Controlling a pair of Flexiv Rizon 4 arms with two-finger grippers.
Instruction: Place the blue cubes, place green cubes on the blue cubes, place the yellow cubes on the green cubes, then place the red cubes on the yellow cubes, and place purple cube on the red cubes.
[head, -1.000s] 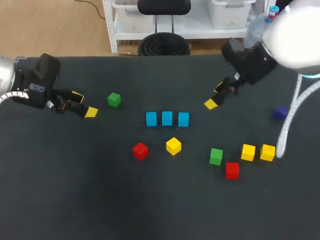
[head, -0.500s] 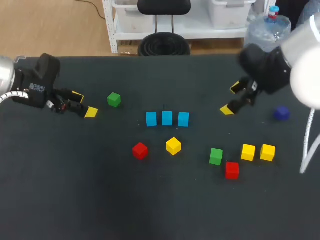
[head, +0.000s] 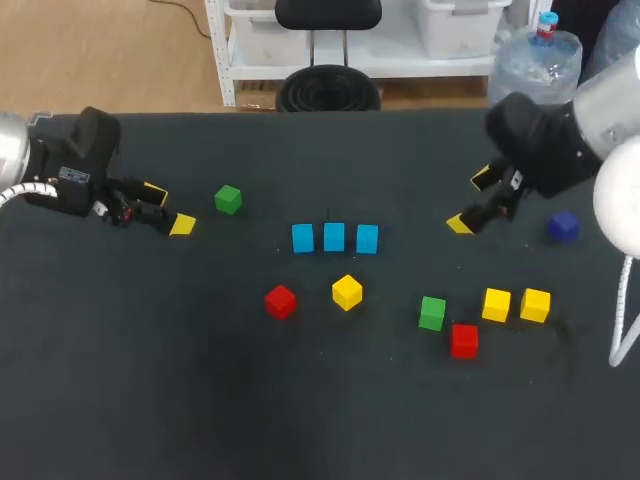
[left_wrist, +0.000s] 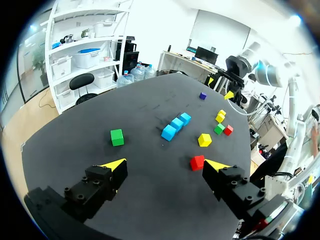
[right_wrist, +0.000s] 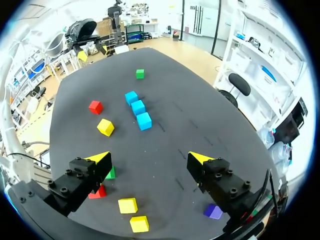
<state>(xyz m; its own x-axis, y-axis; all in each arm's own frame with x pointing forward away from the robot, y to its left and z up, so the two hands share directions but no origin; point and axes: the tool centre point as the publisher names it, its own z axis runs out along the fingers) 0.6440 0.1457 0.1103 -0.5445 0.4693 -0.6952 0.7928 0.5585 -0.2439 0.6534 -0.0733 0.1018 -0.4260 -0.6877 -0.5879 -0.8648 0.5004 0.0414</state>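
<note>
Since one second ago the right arm (head: 560, 140) has moved away from the middle of the table (head: 200, 400) toward its right side. The right gripper (head: 472, 200) now hangs over bare tabletop, between the row of blue cubes (head: 334, 237) and the purple cube (head: 563, 226). Its two fingers stand apart and hold nothing. The left arm (head: 60, 165) and all the cubes are where they were before.

The left gripper (head: 168, 207) is at the left side of the table, its fingers also spread wide and empty. It is near the left green cube (head: 228, 199) but does not touch it.

The three blue cubes stand side by side near the middle of the table, with small gaps between them and nothing on top. On the robot's side of the row lie the left red cube (head: 280, 301) and the single yellow cube (head: 347, 292), a little apart. Further right are the right green cube (head: 432, 312), with the right red cube (head: 464, 340) just beside its corner, and the pair of yellow cubes (head: 496, 304) next to each other.
</note>
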